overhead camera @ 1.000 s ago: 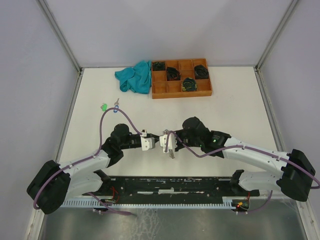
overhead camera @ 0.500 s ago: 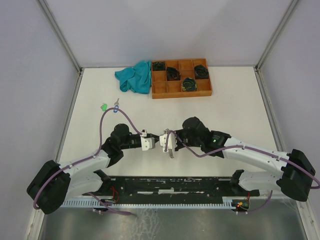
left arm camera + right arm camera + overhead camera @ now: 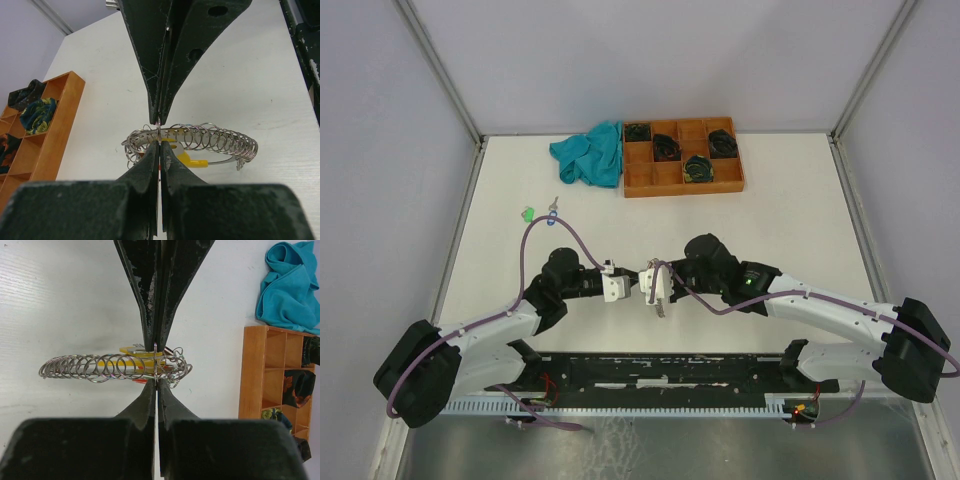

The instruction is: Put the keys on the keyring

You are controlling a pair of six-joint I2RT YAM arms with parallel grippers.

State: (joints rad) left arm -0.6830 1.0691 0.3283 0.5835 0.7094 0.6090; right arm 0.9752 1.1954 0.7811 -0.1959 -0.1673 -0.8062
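The keyring (image 3: 215, 142) is a thin metal loop strung with many small silver rings and a yellow segment (image 3: 192, 160). It hangs well above the table between both grippers at mid-table. My left gripper (image 3: 159, 132) is shut on one small ring at the loop's left end. My right gripper (image 3: 156, 364) is shut on a ring of the keyring (image 3: 90, 367), next to yellow (image 3: 132, 351) and red tags bunched there. From above, the left gripper (image 3: 625, 285) and right gripper (image 3: 650, 283) meet tip to tip. Two keys, one green-tagged (image 3: 528, 213) and one blue-tagged (image 3: 552, 211), lie on the table at far left.
An orange-brown compartment tray (image 3: 682, 188) with dark coiled bundles stands at the back, also seen as the tray (image 3: 60, 125) in the left wrist view. A teal cloth (image 3: 590, 155) lies bunched at its left. A black rail (image 3: 660, 370) runs along the near edge.
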